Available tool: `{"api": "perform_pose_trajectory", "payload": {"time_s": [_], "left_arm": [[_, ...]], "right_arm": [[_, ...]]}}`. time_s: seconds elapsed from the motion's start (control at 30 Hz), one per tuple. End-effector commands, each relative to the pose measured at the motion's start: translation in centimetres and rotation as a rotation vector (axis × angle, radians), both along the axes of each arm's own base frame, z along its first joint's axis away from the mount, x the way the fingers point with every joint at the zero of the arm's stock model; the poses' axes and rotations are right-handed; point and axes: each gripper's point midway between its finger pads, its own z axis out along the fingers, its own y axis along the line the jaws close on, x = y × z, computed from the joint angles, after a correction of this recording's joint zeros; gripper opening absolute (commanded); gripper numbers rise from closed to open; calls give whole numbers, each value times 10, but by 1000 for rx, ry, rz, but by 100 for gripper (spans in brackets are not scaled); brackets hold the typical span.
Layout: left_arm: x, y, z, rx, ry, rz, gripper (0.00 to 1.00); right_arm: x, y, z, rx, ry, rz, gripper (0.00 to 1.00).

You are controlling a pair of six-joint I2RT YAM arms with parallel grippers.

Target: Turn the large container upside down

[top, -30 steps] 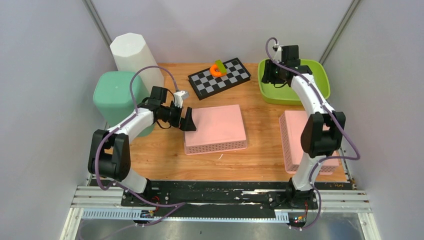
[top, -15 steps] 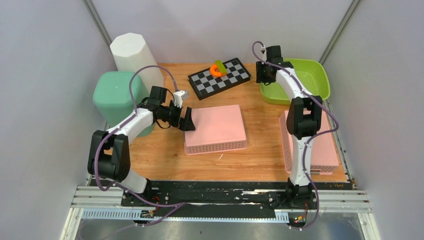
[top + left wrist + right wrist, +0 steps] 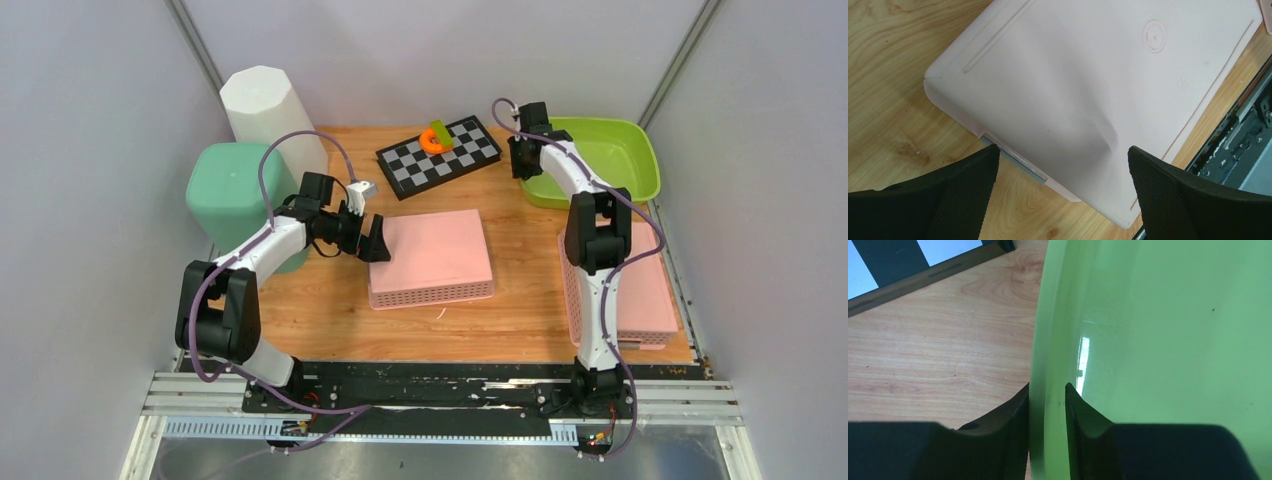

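Observation:
The large container, a lime-green basin (image 3: pixel 610 160), stands upright at the back right of the table. My right gripper (image 3: pixel 524 160) is at the basin's left rim. In the right wrist view the gripper (image 3: pixel 1047 387) straddles the basin (image 3: pixel 1158 340), one finger outside the wall and one inside, not yet closed on the rim. My left gripper (image 3: pixel 375 240) hangs open at the left edge of an overturned pink basket (image 3: pixel 435 250). In the left wrist view the gripper (image 3: pixel 1062 149) has its fingers wide apart above the basket's (image 3: pixel 1073 75) corner, holding nothing.
A second pink basket (image 3: pixel 650 295) lies under the right arm at the right edge. A checkerboard (image 3: pixel 450 160) carrying an orange piece (image 3: pixel 432 141) sits at the back middle. A teal bin (image 3: pixel 228 190) and a white bin (image 3: pixel 265 105) stand at the left.
The right arm came down to the basin's left rim, and its jaws narrowed around the rim. The left arm has not moved.

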Motion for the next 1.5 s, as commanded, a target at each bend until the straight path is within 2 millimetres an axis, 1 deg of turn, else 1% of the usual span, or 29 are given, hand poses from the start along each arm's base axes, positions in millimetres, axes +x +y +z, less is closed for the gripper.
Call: {"api": "perform_pose_trajectory", "payload": {"time_s": [0.0,0.1,0.2,0.37,0.4,0.63,0.77,1.03,1.17,1.33,1.47], "left_arm": [[1,0,4,11,-31,1,100],[3,0,7,21,-46,10,100],[4,1,10,28,-62,14,100],[5,-1,15,37,-82,11,100],[5,-2,15,36,-81,11,100],[6,-5,15,42,-79,7,100],[6,-6,11,45,-71,4,100],[4,-7,7,48,-63,-1,100],[4,-7,4,53,-61,0,100],[3,-6,1,58,-53,4,100],[3,-8,-1,58,-50,2,100]], "right_arm": [[-4,2,-9,-56,26,16,29],[-4,1,-7,-62,25,19,22],[-6,2,1,-58,21,23,15],[-11,4,24,-33,-7,28,4],[-11,4,30,-30,-17,26,3],[-14,3,67,-25,-74,35,3],[-16,2,93,-25,-122,39,3],[-22,-7,146,-81,-228,78,2],[-26,-12,169,-114,-275,91,2],[-31,-16,201,-137,-343,104,2],[-41,-15,232,-129,-404,126,2]]}}
